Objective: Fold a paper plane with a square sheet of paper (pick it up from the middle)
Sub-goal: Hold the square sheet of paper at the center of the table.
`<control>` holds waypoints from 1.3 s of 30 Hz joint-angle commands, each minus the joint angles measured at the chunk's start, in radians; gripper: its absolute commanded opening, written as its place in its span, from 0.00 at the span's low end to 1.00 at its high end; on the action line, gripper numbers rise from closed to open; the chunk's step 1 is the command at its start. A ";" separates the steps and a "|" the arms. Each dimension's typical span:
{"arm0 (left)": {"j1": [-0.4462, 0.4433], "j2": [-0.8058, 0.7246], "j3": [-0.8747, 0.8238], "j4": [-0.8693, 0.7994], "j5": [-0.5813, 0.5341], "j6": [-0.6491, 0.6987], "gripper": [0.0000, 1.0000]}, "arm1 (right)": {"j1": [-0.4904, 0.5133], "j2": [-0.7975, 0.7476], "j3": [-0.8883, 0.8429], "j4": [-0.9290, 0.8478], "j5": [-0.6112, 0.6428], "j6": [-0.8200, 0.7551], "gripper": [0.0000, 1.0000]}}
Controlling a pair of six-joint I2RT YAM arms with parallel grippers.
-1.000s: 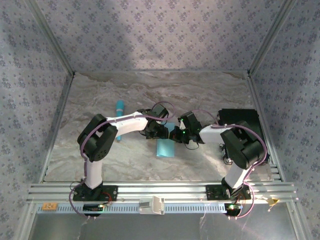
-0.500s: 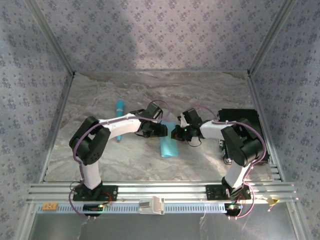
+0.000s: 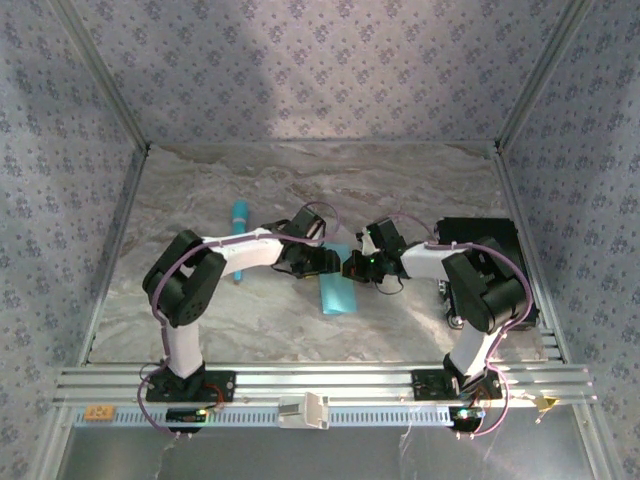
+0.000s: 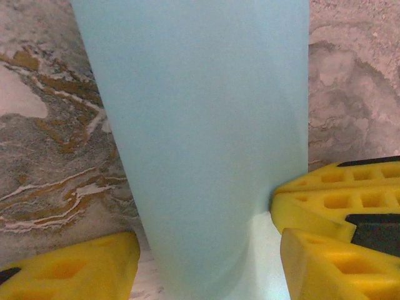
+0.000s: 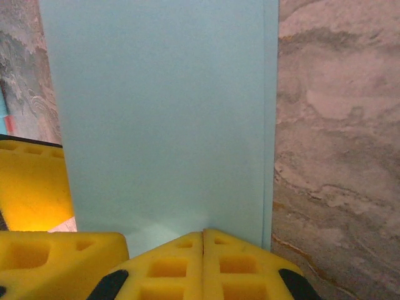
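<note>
The square sheet of paper (image 3: 337, 293) lies on the marble table, folded over into a light cyan-blue strip. Both grippers meet at its far end. My left gripper (image 3: 322, 262) is open and its yellow fingers (image 4: 69, 269) straddle the strip's rounded, curled-up fold (image 4: 206, 156). My right gripper (image 3: 353, 267) is shut, its yellow fingers pressed together with the tip (image 5: 203, 232) resting on the far end of the paper (image 5: 162, 112). Two layers of the paper show along its right edge. The right gripper's fingers (image 4: 337, 200) touch the strip's side in the left wrist view.
A slim turquoise pen-like stick (image 3: 239, 240) lies beneath the left forearm. A black box (image 3: 480, 240) sits at the right wall. An aluminium rail (image 3: 320, 385) runs along the near edge. Patterned walls close in the table.
Over the last second the left gripper moved slightly and the left arm's elbow shifted left. The strip turned a little. Little has moved in the last half second.
</note>
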 commanded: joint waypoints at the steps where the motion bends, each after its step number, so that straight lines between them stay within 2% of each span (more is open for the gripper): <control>1: -0.012 0.056 0.014 -0.055 -0.007 0.005 0.60 | 0.004 0.026 -0.040 -0.051 0.028 0.029 0.01; 12: -0.024 0.115 0.057 -0.125 -0.061 0.045 0.52 | -0.015 -0.061 0.028 -0.043 -0.033 0.044 0.07; 20: -0.027 0.121 0.061 -0.133 -0.078 0.064 0.51 | -0.094 -0.281 -0.009 -0.196 0.075 0.001 0.10; 28: -0.027 0.133 0.069 -0.141 -0.097 0.069 0.51 | -0.176 -0.439 -0.124 -0.222 0.090 0.015 0.11; 39: -0.028 0.164 0.067 -0.145 -0.118 0.069 0.51 | -0.197 -0.438 -0.156 -0.199 0.060 0.024 0.11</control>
